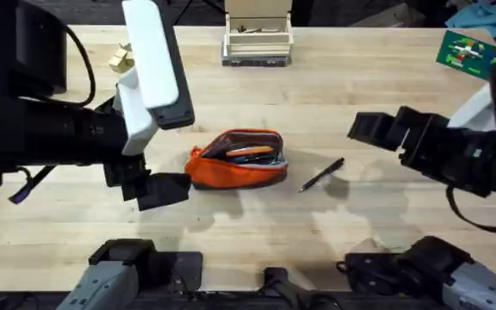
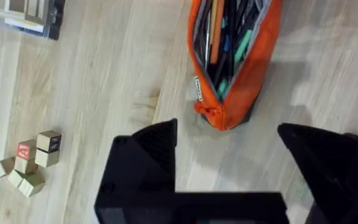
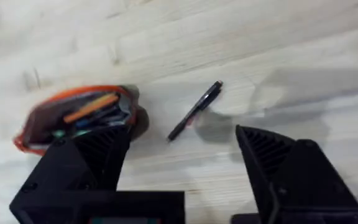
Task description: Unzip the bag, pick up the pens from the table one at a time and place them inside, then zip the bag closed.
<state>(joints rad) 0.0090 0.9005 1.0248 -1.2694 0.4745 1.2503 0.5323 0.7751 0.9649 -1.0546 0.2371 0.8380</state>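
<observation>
- Counter [image 1: 360,77]: one pen [image 1: 321,175] lies loose, right of centre in the overhead frame.
- Bag [image 1: 235,159], at centre: unzipped, holding several pens; zipping not yet done.
- Left gripper [image 2: 229,146], right gripper [image 3: 182,146]: fingers apart, empty.

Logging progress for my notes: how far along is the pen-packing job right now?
Done: the bag is unzipped and gaping, with pens and pencils inside. In hand: nothing; the left hand and right hand are both open and empty. Left: one black pen lies on the table beside the bag, then zipping shut.
</observation>
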